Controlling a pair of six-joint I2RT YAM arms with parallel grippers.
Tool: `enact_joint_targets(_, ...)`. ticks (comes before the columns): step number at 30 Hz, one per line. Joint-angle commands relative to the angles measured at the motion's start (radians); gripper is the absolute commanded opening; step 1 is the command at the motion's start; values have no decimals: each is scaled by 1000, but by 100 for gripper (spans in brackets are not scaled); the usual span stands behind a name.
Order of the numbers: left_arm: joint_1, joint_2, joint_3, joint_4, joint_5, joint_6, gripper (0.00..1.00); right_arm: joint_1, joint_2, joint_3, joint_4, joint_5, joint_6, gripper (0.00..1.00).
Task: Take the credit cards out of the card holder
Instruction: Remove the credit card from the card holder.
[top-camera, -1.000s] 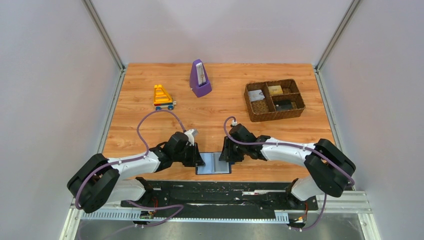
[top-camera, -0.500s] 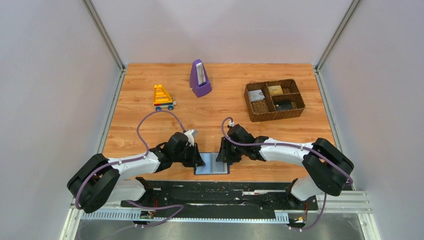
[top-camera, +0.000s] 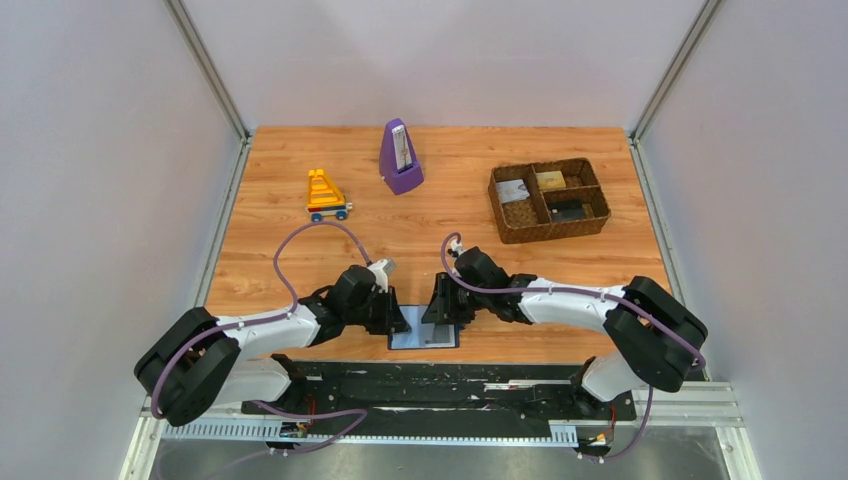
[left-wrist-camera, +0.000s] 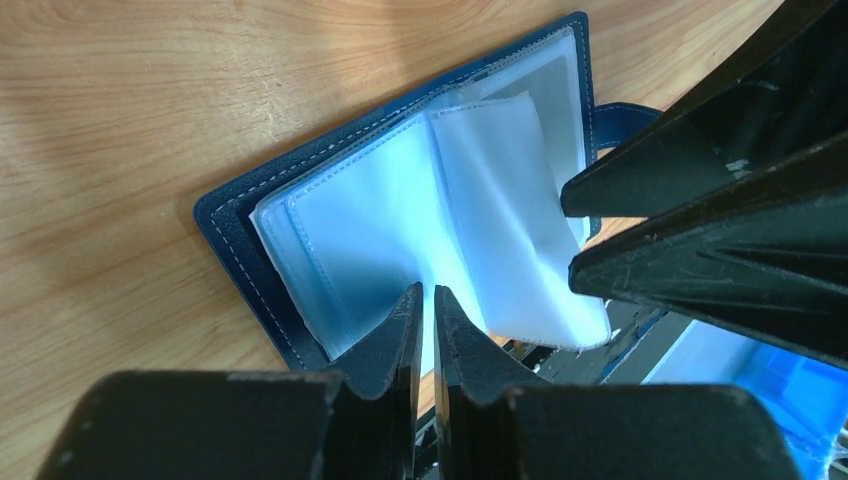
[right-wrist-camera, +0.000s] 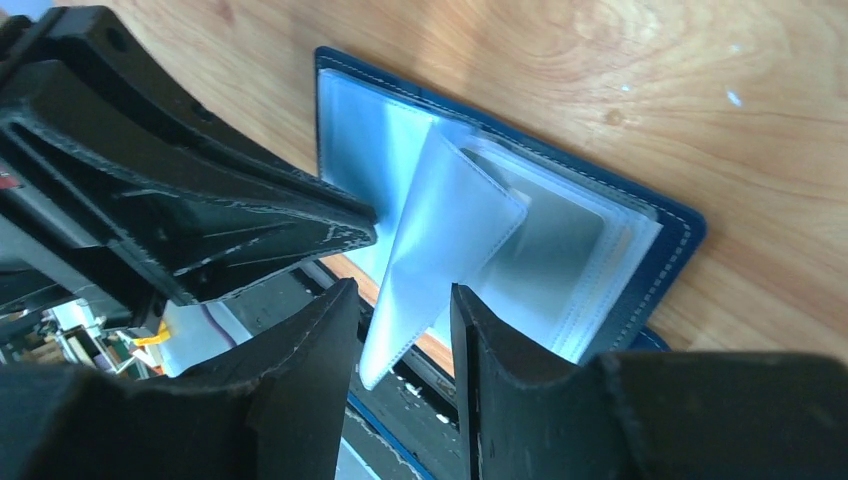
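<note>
The card holder (top-camera: 421, 338) lies open at the table's near edge, navy-blue cover down, blue-grey sleeve pages up. My left gripper (top-camera: 399, 322) is shut, and in the left wrist view (left-wrist-camera: 425, 291) its tips rest on the pages (left-wrist-camera: 350, 215) near the fold. My right gripper (top-camera: 441, 312) is open. In the right wrist view (right-wrist-camera: 402, 290) one loose sleeve page (right-wrist-camera: 450, 235) stands up between its fingers, not clamped. A grey credit card (right-wrist-camera: 545, 245) shows through the right-hand sleeves. A dark card (top-camera: 568, 212) lies in the basket.
A brown woven basket (top-camera: 548, 228) at the back right also holds a whitish printed card (top-camera: 514, 190) and a gold-tan card (top-camera: 550, 180). A purple metronome (top-camera: 399, 158) and a yellow toy (top-camera: 325, 194) stand at the back. The black rail (top-camera: 430, 372) runs just past the holder.
My right gripper has moved left over the holder, closer to the left gripper. The left gripper has stayed in place.
</note>
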Motion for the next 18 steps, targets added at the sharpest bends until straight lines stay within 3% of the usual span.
enact_joint_targets(1, -1, -2, -12, 17, 6, -19, 16, 5, -5, -2, 119, -61, 24, 40)
enact_joint_targets(5, -1, -60, 12, -37, -5, -64, 17, 11, 13, 6, 181, -104, 28, 41)
enact_joint_targets(13, 12, -301, 132, -402, -202, -115, 22, 33, 64, 56, 220, -126, -5, 45)
enact_joint_targets(18, 14, -401, 137, -432, -214, -125, 23, 33, 85, 113, 157, -87, -40, 49)
